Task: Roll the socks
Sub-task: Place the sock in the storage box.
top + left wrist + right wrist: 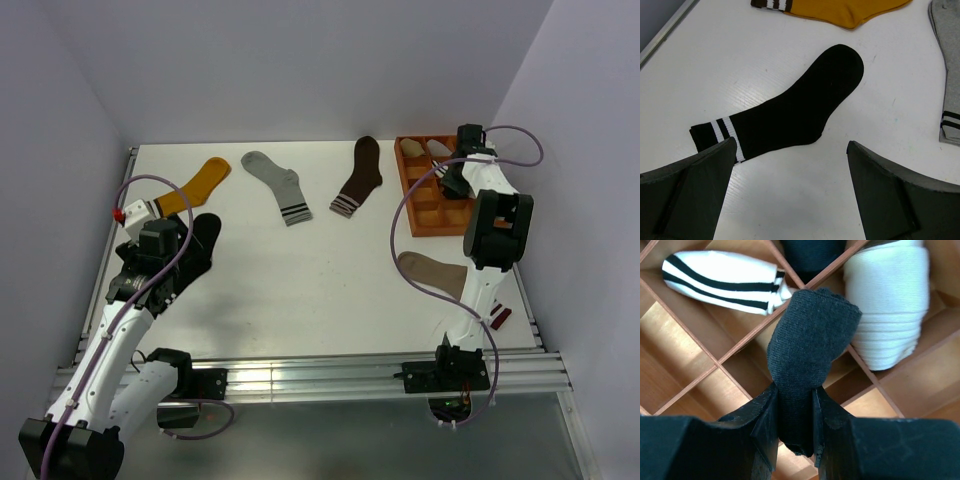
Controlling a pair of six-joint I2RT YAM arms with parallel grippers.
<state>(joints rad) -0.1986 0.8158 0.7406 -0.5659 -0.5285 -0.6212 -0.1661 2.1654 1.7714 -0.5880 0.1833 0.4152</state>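
Right pincer is partly closed, clamped on the lower end of the rolled charcoal-black sock and holding it over the wooden tray at the counter's far right corner. Main risk: the roll sits over the middle of an empty cell, but its far tip reaches a divider crossing, so letting go here could leave it straddling the divider or tipping onto the white roll just beside it. Only one end is pinched, so the free end could loosen and unroll on release. Left pincer is wide open and holds nothing, hovering over the striped black sock, which lies flat near the counter's left edge. The fabric is thin and flat, so a closing grab may catch one layer only, skid on the counter, or shove the sock toward the mustard sock nearby. The taupe sock lies flat near the right edge, close by the right arm, with a cable passing over it in the top view. A swing back could snag or drag it.
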